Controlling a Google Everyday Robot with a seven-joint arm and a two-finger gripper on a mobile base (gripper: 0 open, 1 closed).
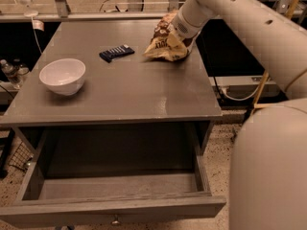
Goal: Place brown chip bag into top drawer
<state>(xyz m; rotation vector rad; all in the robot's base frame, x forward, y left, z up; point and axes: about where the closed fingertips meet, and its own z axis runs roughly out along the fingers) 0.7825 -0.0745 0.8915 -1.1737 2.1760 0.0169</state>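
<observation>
gripper at the bag, drawer open

the gripper is over the far right part of the table, right at the bag. it comes in from the top right, at the end of the big white arm. it is closed, and it seems to have hold of the bag.

the bag is on the table top, near the back right corner. one pale yellow end is down on the table, and the brown middle w/ white letters leans up toward the gripper. the top end may be a bit off the table, but the view is too poor to be sure. the bag is not in the drawer.

the drawer is pulled out to the front, under the table top. its inside is a wide, flat grey box. a small round knob sits in the middle of the front panel, at the bottom edge of the view.

also on the table: a white bowl on the left side, standing upright. a small dark bar lies flat btw the bowl and the bag, nearer the bag but not touching it.

the robot's round white body fills the right side of the view, next to the drawer.
</observation>
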